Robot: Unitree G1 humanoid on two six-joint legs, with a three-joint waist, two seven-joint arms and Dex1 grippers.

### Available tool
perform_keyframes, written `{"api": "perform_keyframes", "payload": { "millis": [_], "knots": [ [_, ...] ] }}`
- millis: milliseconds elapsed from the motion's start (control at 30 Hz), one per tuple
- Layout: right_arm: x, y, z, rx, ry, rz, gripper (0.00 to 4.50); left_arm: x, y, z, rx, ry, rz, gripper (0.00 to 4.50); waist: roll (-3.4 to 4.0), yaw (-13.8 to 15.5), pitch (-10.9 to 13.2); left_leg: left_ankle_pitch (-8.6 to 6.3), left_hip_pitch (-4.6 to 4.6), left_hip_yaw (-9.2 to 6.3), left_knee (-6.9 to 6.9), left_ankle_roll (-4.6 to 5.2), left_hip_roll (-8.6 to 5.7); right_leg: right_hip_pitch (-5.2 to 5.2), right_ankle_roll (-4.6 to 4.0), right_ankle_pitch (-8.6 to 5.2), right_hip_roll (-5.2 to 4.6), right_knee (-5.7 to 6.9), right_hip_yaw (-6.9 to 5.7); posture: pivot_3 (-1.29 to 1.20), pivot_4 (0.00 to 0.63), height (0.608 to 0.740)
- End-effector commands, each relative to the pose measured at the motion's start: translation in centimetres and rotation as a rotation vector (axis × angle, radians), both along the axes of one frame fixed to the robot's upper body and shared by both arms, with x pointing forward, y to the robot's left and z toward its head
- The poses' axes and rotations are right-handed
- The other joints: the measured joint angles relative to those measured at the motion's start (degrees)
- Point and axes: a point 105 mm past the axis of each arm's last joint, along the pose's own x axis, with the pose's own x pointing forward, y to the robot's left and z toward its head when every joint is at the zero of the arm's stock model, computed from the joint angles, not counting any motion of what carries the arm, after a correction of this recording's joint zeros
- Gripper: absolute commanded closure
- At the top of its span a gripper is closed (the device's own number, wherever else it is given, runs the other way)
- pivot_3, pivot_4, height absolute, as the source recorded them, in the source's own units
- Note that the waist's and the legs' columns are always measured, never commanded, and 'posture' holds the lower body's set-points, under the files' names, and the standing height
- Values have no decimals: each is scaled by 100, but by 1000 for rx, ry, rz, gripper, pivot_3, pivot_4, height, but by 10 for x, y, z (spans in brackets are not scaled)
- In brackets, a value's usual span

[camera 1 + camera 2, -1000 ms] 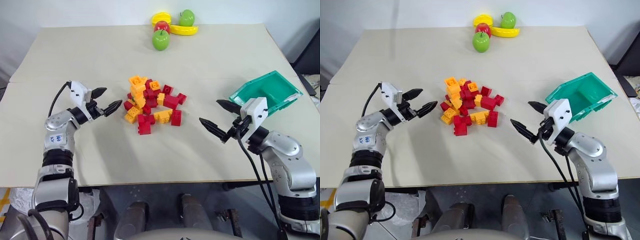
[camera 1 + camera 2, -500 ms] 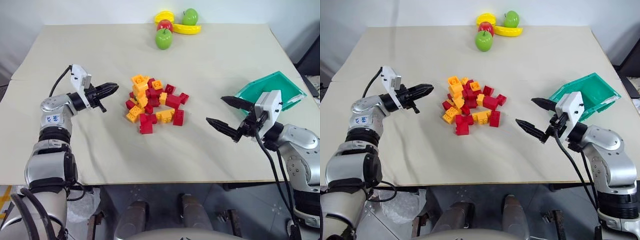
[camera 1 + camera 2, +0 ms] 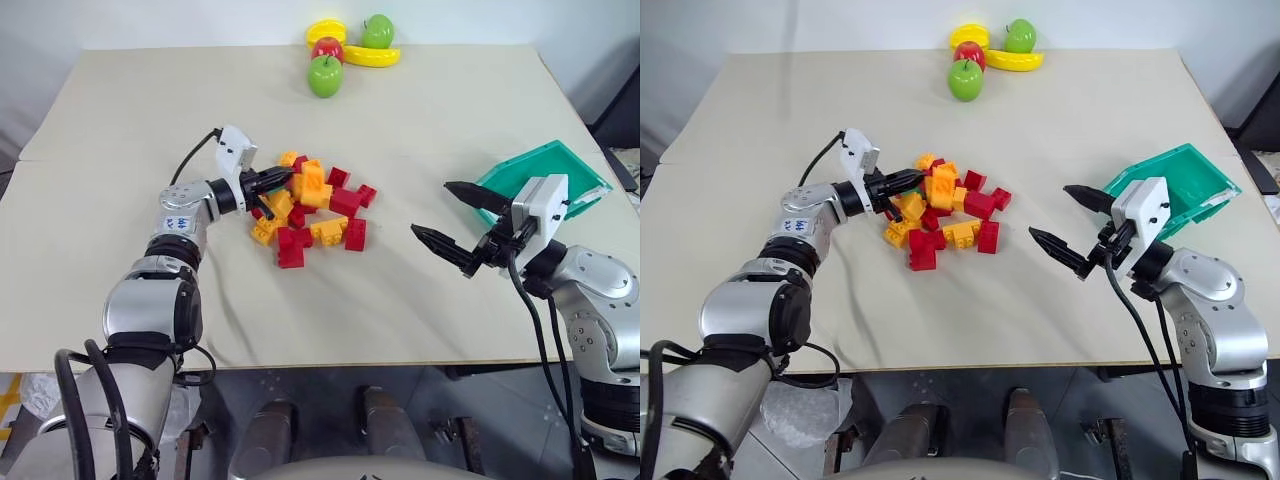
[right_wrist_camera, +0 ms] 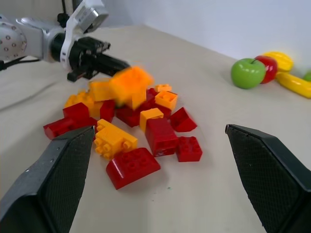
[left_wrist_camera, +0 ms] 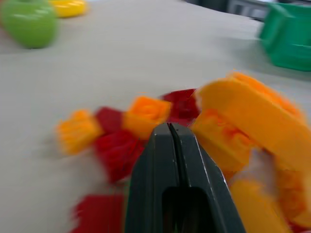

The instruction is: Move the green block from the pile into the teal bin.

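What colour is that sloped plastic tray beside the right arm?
Teal green tray with a pale rim, clearest in the right eye view.

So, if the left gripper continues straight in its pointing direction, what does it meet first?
Most likely the orange-yellow bricks on the near side of the pile; the shut left gripper already sits at them.

The pile mixes red and orange-yellow studded bricks on a plain beige table. The teal bin is teal-green with a paler rim. At the table's far edge lie 2 bright green apples, a red apple and yellow banana shapes. The left gripper and the right gripper each have 2 black fingers on white wrist housings; the arms are silver-grey with black joints and black cables.
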Motion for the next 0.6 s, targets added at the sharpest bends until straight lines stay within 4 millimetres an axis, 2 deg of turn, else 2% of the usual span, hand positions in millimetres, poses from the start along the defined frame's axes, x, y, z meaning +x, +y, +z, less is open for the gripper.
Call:
{"api": "perform_keyframes", "payload": {
  "millis": [33, 167, 333, 467, 567, 600],
  "knots": [
    [-7, -3, 18, 2, -82, -11, 0, -10, -10, 9, 4, 2, -138, 4488, 0, 7, 0, 0, 0, 1, 0, 0, 0, 0, 0, 0, 0, 2, 0, 0, 150, 740],
    [-6, -4, 19, 4, -83, -11, 0, -22, -16, 12, -9, 30, -269, 4488, 0, 22, 0, 1, 0, 1, 10, 0, -1, 3, 0, 0, 0, 9, 1, 0, 150, 740],
    [-2, -3, 22, 8, -92, -5, 0, -15, 8, 44, -101, -48, -188, 4488, -1, -8, 1, 1, 0, 2, 10, 0, 1, -2, 0, 0, 1, 13, 7, 0, 150, 740],
    [-1, -2, 22, 3, -90, 10, 0, -13, 39, 56, -124, -72, -92, 4488, -1, 5, 1, 1, 0, 3, 8, -1, 2, -8, -1, 0, 1, 18, 11, 0, 150, 740],
    [2, -1, 22, 4, -84, 24, 0, -16, 73, 50, -92, -65, 10, 4488, 0, -7, 0, 1, 1, 3, 8, -1, 1, -8, -1, 0, 1, 18, 14, 0, 150, 740],
    [2, 0, 22, 3, -83, 27, 0, -18, 79, 48, -82, -55, 27, 4488, 0, -14, 1, 1, 2, 4, 7, -1, 1, -8, -1, 0, 1, 18, 16, 0, 150, 740]
  ]
}}
